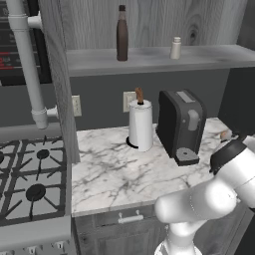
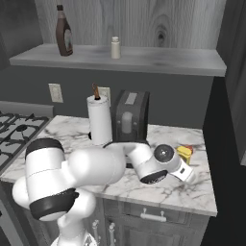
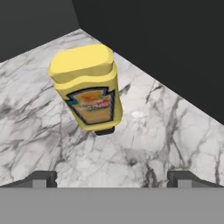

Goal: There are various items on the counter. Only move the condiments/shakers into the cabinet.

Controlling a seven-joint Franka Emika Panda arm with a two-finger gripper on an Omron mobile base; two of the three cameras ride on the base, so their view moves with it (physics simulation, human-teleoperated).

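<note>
The gripper has its jaws spread wide, nothing between them; the yellow squeeze bottle stands on the counter ahead of the 2 tips, probably lined up for a grasp, since 2 condiments already sit in the cabinet

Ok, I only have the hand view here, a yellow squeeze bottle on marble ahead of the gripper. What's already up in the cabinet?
Observer: The dark brown bottle and the small pale shaker stand on the cabinet shelf.
Operator: So what else is on the counter?
Observer: A paper-towel roll and a black coffee machine stand on the counter, to the left of the yellow squeeze bottle.
Operator: Where does the bottle sit on the counter?
Observer: Near the right end, beside the coffee machine; the gripper is open just short of it.
</note>
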